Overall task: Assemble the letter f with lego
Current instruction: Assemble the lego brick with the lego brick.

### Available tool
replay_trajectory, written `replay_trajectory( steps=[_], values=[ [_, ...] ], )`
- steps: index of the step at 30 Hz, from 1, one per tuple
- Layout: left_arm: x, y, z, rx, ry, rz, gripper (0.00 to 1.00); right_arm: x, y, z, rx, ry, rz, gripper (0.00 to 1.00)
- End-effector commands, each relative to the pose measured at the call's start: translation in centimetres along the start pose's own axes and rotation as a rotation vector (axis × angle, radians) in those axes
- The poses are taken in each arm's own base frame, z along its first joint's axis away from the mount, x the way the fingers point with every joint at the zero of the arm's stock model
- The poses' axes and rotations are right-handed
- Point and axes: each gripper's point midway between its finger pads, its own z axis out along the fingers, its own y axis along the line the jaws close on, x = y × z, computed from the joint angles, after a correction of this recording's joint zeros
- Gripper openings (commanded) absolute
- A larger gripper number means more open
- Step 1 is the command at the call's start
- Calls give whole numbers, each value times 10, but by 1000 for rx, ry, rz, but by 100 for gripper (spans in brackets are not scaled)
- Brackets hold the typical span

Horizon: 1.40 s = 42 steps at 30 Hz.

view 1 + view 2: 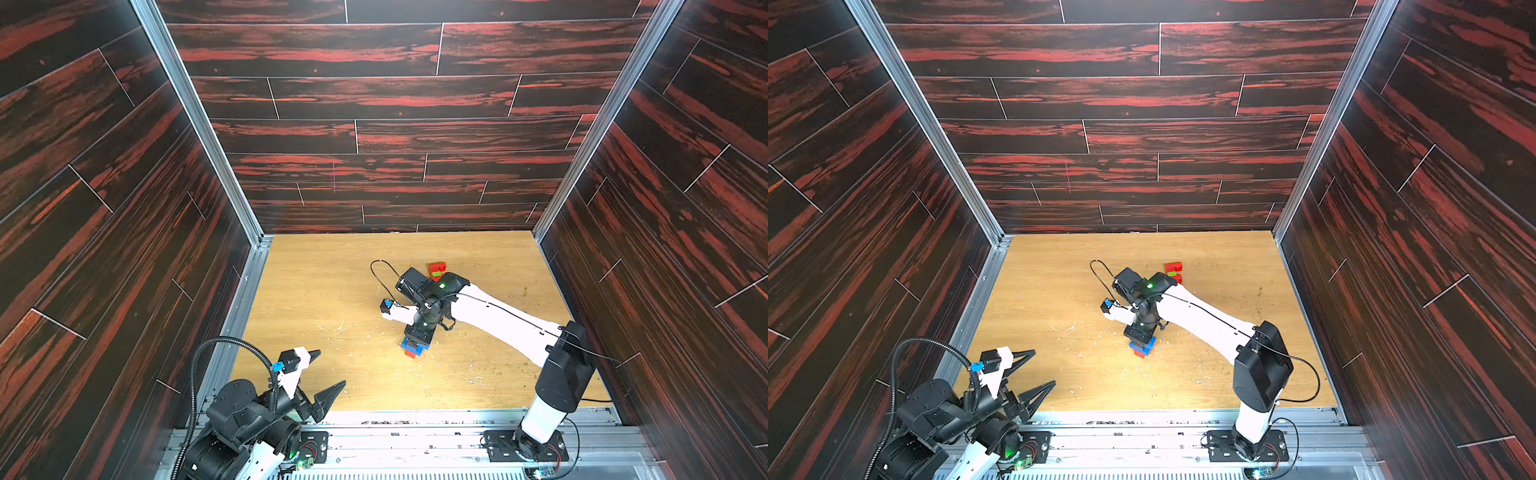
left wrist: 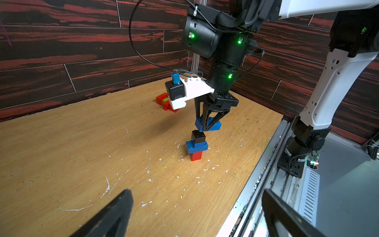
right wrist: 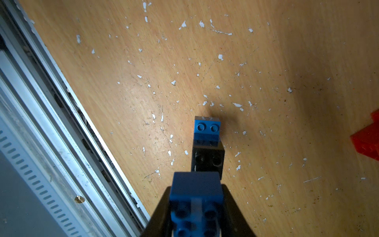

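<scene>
Right end effector (image 2: 208, 128) clamps a blue brick (image 2: 217, 125) above the black brick (image 2: 198, 137); left end effector (image 1: 332, 368) wide.

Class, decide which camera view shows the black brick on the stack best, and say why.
The left wrist view: the black brick shows whole from the side, atop a blue brick. The right wrist view shows its studded top from above; in both top views the right arm hides it.

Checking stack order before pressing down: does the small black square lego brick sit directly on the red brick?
No: the small black square brick sits on a blue oblong brick, which rests on the red brick.
</scene>
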Motion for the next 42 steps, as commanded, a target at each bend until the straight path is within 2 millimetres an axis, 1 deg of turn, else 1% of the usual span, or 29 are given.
replay_trajectory(
  steps=[1, 5, 21, 34, 42],
  values=[
    [3, 0, 1, 3, 13, 5, 100, 3, 0, 4, -20, 24, -1, 6],
    [3, 0, 1, 3, 14, 3, 100, 6, -2, 8, -20, 42, 3, 6],
    [4, 0, 2, 3, 16, 2, 100, 4, -5, 21, -46, 56, 9, 7],
    [4, 0, 2, 5, 16, 3, 100, 4, -10, 22, -47, 66, 19, 7],
    [3, 0, 1, 5, 14, 3, 100, 8, -8, 29, -68, 97, 36, 7]
  ],
)
